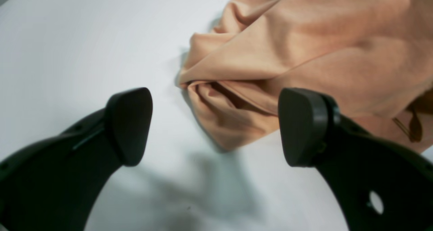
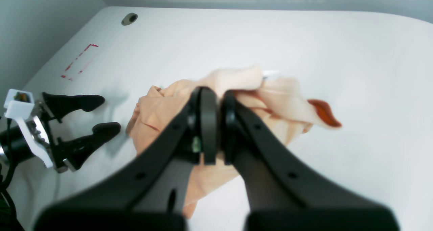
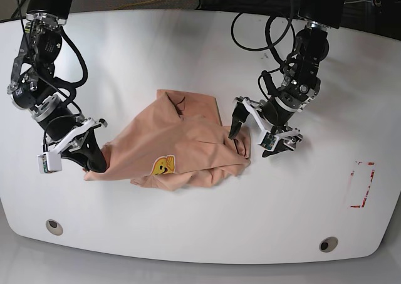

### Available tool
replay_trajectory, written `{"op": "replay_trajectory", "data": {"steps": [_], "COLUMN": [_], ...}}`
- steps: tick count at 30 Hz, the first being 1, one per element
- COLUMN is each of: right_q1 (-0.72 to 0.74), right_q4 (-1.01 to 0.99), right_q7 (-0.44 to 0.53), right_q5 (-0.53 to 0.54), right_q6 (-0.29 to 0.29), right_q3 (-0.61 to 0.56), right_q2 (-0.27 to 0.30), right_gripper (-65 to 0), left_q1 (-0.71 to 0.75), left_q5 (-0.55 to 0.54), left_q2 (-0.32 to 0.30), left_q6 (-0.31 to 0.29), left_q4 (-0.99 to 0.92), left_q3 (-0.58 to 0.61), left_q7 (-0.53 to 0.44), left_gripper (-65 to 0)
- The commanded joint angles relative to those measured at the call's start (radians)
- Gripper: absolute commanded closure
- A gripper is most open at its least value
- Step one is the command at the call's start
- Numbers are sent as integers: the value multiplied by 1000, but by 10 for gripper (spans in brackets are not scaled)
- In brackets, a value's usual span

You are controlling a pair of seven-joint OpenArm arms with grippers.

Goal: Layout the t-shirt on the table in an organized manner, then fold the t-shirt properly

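The peach-pink t-shirt [image 3: 188, 140] lies crumpled in the middle of the white table [image 3: 156, 58], its yellow emoji print [image 3: 164, 166] facing up. My right gripper [image 3: 95, 162] is shut on the shirt's left edge; the right wrist view shows the jaws [image 2: 213, 100] pinched together on cloth [image 2: 159, 112]. Beside the shirt's right end my left gripper [image 3: 252, 138] stands open. In the left wrist view its fingers [image 1: 130, 126] straddle a bunched fold of the t-shirt [image 1: 304, 55] a little above the table [image 1: 67, 55], holding nothing. The same gripper [image 2: 98, 117] shows in the right wrist view.
A red rectangle outline [image 3: 363, 184] marks the table at the right, also visible as the red mark [image 2: 79, 62] in the right wrist view. Two grommet holes [image 3: 54, 226] [image 3: 328, 244] sit near the front edge. Cables hang behind the far edge.
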Motion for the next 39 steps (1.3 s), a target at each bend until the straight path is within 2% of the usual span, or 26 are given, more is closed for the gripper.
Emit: {"op": "replay_trajectory", "data": {"steps": [1, 12, 20, 28, 39], "right_q1": [24, 25, 25, 24, 7], "right_q4": [13, 10, 8, -8, -8], "right_q7": [34, 34, 34, 32, 32], "right_q5": [13, 10, 10, 10, 10], "right_q6": [6, 6, 6, 6, 6], "right_q3": [-10, -24, -24, -24, -21], "right_q2": [15, 15, 16, 15, 13], "right_gripper": [0, 0, 0, 0, 0], "left_q1": [-33, -62, -61, -45, -68], "left_q5": [-9, 180, 185, 188, 182], "left_q2": [20, 49, 43, 46, 49], "left_q6": [0, 1, 3, 4, 0], "left_q4": [-6, -56, -56, -76, -164], "left_q3": [-5, 59, 56, -39, -33], "left_q7": [-28, -11, 78, 82, 76], "left_gripper": [-562, -562, -560, -560, -560]}}
